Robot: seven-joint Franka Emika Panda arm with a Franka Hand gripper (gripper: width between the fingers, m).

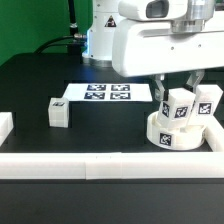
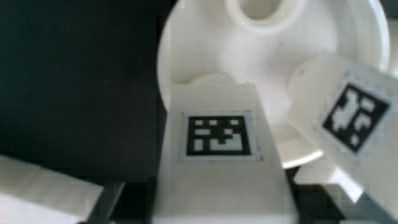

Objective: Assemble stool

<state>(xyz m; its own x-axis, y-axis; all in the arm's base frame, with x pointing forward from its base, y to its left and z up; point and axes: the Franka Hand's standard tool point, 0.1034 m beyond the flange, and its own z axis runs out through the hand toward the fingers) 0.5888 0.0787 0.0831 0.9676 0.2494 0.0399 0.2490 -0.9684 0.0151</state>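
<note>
The white round seat lies on the black table at the exterior view's right, against the front rail. Two tagged leg blocks stand up on it: one held between my fingers, another beside it toward the exterior view's right. My gripper is shut on the first leg block, which fills the wrist view with the seat behind it and the second leg alongside. A third leg block lies loose on the table at the exterior view's left.
The marker board lies flat in the middle of the table. A long white rail runs along the front edge and a short white rail piece stands at the exterior view's far left.
</note>
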